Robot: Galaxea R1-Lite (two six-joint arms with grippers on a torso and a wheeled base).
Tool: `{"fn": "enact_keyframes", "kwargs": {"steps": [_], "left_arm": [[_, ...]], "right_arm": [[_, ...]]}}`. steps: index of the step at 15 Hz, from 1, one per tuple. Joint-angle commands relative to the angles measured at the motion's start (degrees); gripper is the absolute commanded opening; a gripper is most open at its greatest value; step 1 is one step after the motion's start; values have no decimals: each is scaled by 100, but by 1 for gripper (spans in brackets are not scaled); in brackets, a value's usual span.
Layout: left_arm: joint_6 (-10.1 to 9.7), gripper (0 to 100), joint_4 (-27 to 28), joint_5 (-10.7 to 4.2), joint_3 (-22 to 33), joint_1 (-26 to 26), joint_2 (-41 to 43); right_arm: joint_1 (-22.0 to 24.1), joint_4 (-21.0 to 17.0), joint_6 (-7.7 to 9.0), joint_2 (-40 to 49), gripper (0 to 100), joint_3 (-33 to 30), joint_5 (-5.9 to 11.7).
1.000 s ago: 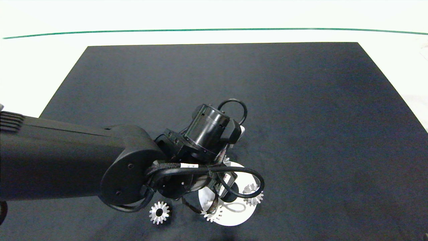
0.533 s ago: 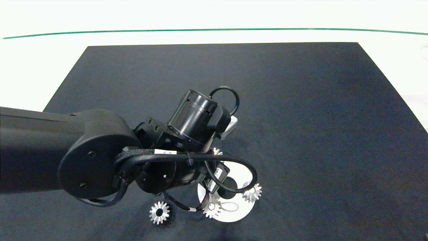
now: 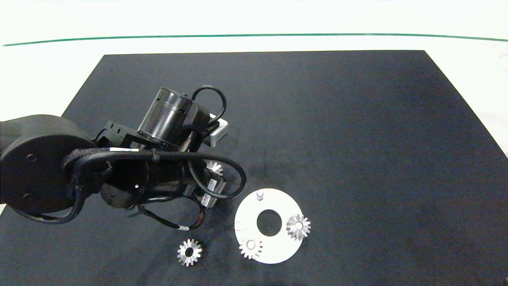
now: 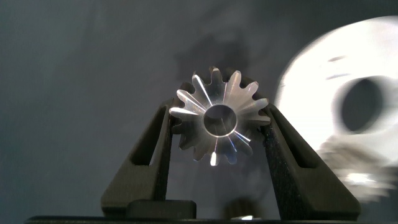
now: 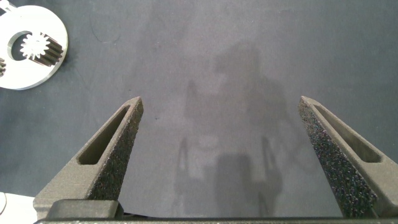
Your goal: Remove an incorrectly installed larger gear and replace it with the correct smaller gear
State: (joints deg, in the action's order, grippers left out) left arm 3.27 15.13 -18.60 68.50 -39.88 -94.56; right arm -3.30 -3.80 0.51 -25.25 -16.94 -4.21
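My left gripper (image 4: 219, 116) is shut on the larger gear (image 4: 219, 122), a thick silver gear with long pointed teeth, held above the mat. In the head view this gear (image 3: 214, 167) shows under the left wrist, to the left of the white disc plate (image 3: 248, 210). The plate carries a bare peg (image 3: 260, 194), a pointed-tooth gear (image 3: 298, 227) and a wide-bore gear (image 3: 250, 248). The smaller gear (image 3: 189, 252) lies loose on the mat left of the plate. My right gripper (image 5: 221, 102) hangs open over bare mat, out of the head view.
A black mat (image 3: 357, 131) covers the table, with white table surface around it and a green line (image 3: 254, 35) at the far side. The left arm's cables (image 3: 222, 174) loop close to the plate. The plate (image 5: 18, 71) also shows in the right wrist view.
The left arm has drawn back to the left and away from the plate with the larger gear in its fingers. The peg it stood over is now bare and the whole plate is uncovered.
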Motion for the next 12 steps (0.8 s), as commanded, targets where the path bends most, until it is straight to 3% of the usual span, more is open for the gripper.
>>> {"fn": "enact_keyframes", "kwargs": {"steps": [1,5,6,12], "left_arm": [[-10,25,-28,50,-267,402,70],[-10,25,-28,67,-390,516,70],[-10,100,-28,67,-434,507,70],[-19,100,-282,67,-741,525,113]], "right_arm": [[-4,-15,10,2,100,7,-1],[-4,-15,2,2,100,7,-1],[-4,-15,2,2,100,7,-1],[-12,-15,10,11,100,7,-10]]}}
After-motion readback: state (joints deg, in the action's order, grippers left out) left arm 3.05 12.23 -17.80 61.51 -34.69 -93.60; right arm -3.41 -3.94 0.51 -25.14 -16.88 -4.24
